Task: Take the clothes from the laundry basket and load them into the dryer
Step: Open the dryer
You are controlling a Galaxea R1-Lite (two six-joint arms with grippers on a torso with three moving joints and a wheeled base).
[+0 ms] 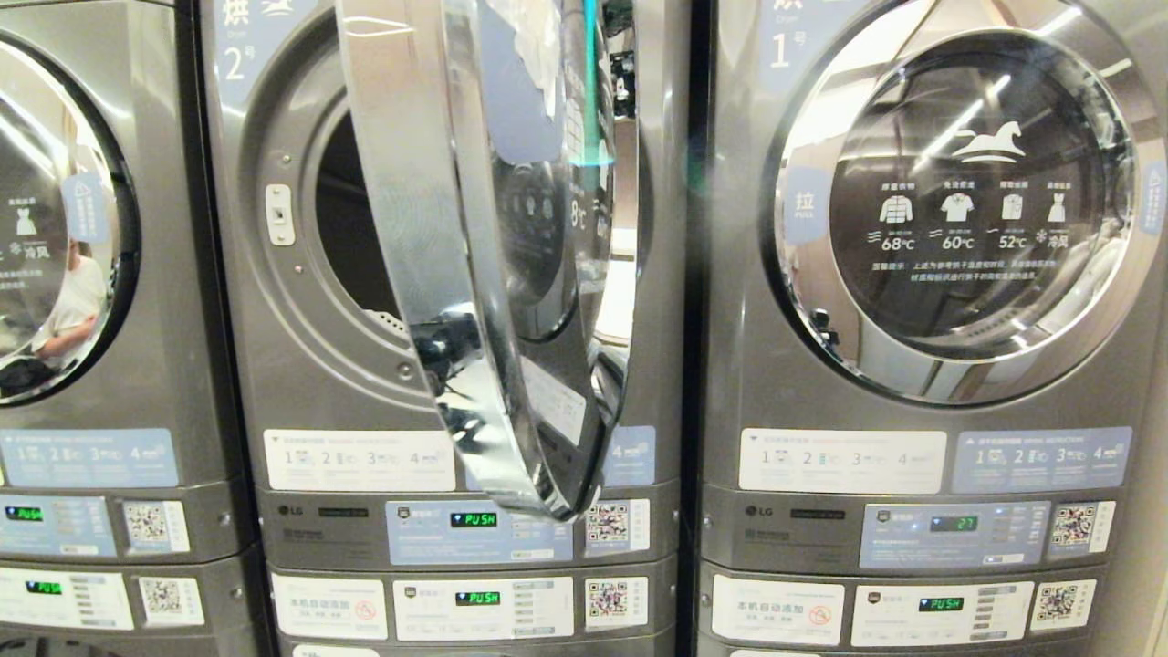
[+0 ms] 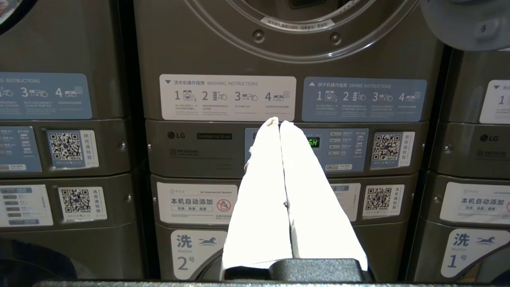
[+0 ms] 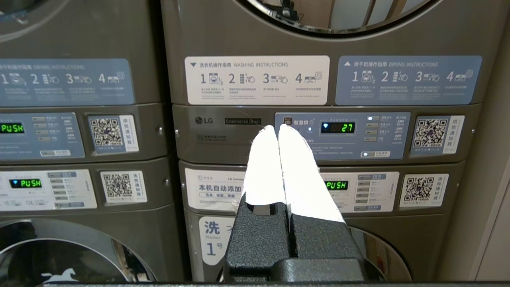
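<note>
Dryer number 2 [image 1: 301, 383] fills the middle of the head view with its round door [image 1: 493, 274] swung out toward me and the dark drum opening [image 1: 351, 228] showing behind it. The laundry basket and the clothes are out of view. My left gripper [image 2: 277, 121] points level at this dryer's control panel [image 2: 338, 147], its white fingers pressed together on nothing. My right gripper [image 3: 277, 128] is shut and empty too, aimed at the control panel [image 3: 358, 133] of dryer number 1 [image 1: 912, 429]. Neither arm appears in the head view.
Dryer number 1 has its glass door [image 1: 967, 205] closed and its display reads 27. A third stacked machine [image 1: 82, 274] stands at the left with its door closed. Washers [image 3: 215, 239] sit below the dryers. The open door's chrome rim juts toward me.
</note>
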